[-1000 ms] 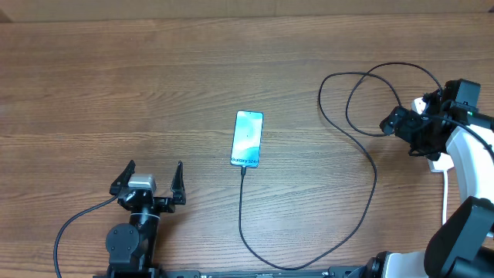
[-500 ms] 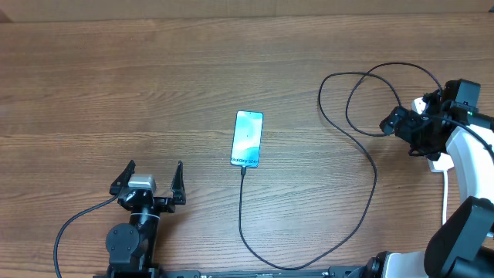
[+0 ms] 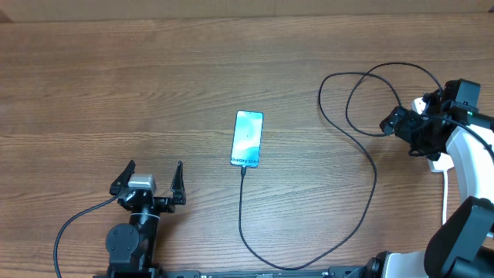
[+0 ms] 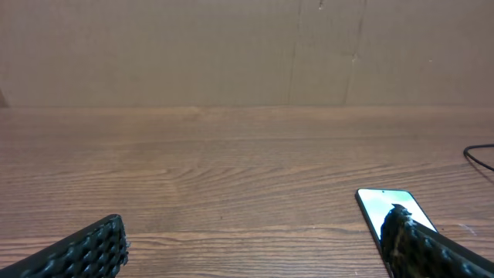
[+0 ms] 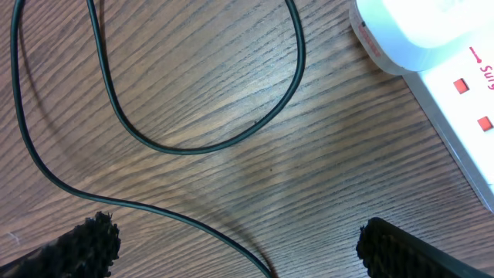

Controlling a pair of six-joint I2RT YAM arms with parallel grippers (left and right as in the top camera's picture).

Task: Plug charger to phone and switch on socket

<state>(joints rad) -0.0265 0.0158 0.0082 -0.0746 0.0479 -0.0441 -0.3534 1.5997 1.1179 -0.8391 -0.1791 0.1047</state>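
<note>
Snaking over grained wood [image 3: 116,77], thin black charger [image 3: 240,205] meets slim phone [image 3: 247,138]; left pincer [image 3: 153,170] and right pincer [image 5: 239,232] gape.

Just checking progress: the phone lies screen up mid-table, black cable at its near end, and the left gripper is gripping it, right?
Not quite. In the overhead view the left gripper stands open and empty, apart from the phone. The phone is screen up with the black cable at its near end.

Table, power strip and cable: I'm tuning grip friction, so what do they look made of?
Table: wood or wood-look laminate, matte, with visible grain. Power strip: probably moulded plastic, smooth glossy white. Cable: likely a rubbery sheath, smooth black with a slight sheen.
</note>
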